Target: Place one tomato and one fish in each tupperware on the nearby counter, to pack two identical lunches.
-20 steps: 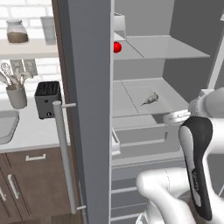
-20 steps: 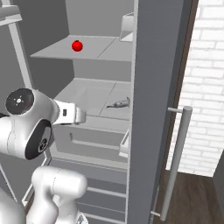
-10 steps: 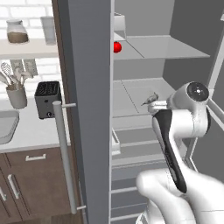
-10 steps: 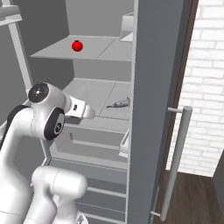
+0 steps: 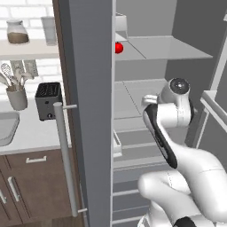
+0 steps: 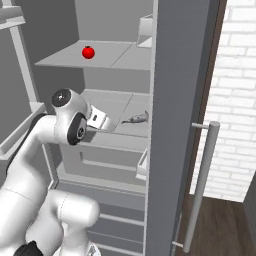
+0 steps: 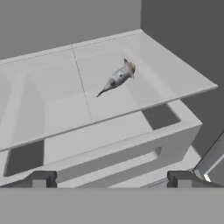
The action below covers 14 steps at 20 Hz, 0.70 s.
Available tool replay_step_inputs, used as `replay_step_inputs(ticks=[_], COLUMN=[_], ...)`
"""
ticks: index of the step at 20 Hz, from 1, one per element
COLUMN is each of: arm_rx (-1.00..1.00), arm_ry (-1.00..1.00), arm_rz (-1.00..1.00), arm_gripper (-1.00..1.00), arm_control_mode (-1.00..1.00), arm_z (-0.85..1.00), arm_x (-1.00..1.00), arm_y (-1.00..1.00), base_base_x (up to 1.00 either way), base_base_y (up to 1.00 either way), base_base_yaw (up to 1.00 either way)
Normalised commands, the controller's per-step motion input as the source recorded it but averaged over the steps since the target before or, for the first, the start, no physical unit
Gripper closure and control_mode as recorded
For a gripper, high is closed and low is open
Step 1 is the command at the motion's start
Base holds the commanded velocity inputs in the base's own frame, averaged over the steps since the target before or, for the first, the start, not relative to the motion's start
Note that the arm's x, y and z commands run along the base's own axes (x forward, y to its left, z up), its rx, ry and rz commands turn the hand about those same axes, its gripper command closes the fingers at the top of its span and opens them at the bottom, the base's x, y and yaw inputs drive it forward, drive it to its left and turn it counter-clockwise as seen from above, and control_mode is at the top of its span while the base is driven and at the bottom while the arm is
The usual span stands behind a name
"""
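A red tomato (image 5: 119, 48) (image 6: 88, 52) sits on the upper shelf of the open fridge. One shelf lower lies a small grey fish (image 6: 136, 118) (image 7: 117, 77), toward that shelf's right side. My gripper (image 7: 111, 181) (image 6: 109, 123) is open and empty. It hovers in front of the middle shelf, short of the fish and a little left of it, pointing in at it. The counter (image 5: 31, 131) runs left of the fridge. A light-grey rounded rim (image 5: 5, 128) is cut off at its left edge; I cannot tell whether it is a sink or a tupperware.
The fridge door (image 5: 86, 106) with its long handle (image 5: 65, 155) stands between the counter and the shelves. A black toaster (image 5: 48, 101) and a utensil pot (image 5: 17, 96) stand on the counter. A drawer front (image 7: 109, 148) lies below the fish's shelf. A brick wall (image 6: 235, 100) is right of the fridge.
The arm has swung up and in toward the fridge, bringing the hand in front of the middle shelf. Tomato and fish have not moved. The gripper has stayed open.
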Motion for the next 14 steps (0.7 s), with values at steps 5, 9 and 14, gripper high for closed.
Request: replay_step_inputs(ticks=[5,9,14], arm_rx=[0.01,0.00,0.03], arm_ry=[0.12,0.00,0.00], arm_rz=[0.00,0.00,0.00], arm_gripper=[-1.00,-1.00,-1.00], arm_control_mode=[-1.00,-1.00,-1.00], arm_z=[-0.18,-0.38,-0.29], arm_x=[0.75,0.69,0.66], arm_y=[-0.06,-0.22,-0.33], base_base_x=[0.00,0.00,0.00], base_base_y=[0.00,0.00,0.00], base_base_yaw=[0.00,0.00,0.00])
